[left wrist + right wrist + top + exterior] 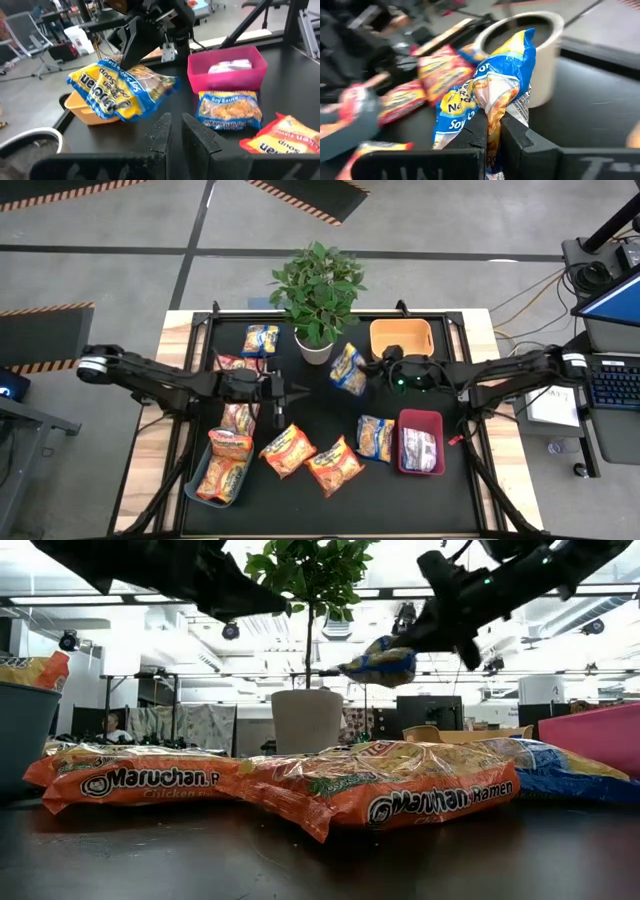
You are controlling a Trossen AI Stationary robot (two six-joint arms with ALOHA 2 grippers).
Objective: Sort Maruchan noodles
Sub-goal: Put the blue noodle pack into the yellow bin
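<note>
A blue-and-yellow Maruchan packet (348, 370) hangs in the air between the white plant pot (314, 348) and the orange bin (400, 337), with my right gripper (493, 132) shut on it. My left gripper (300, 391) hovers shut and empty over the table's middle, pointing at that packet (122, 92). Two orange packets (287, 450) (334, 465) and a blue-and-yellow one (376, 437) lie flat on the black mat. Another blue-and-yellow packet (261, 340) and red-pink ones (237, 363) lie at the far left. My right gripper pinches the blue-and-yellow packet between its two fingers, where the plastic is bunched together (492, 117); which part that is does not show. The fingers come from the table's right, slanting slightly down. The packet sticks out beyond the fingertips, lifted clear of the table (380, 665).
A red bin (420, 442) at the near right holds a pale packet. A grey-blue bin (220, 470) at the near left holds orange packets. The leafy plant (318, 280) stands at the far middle, close to the held packet.
</note>
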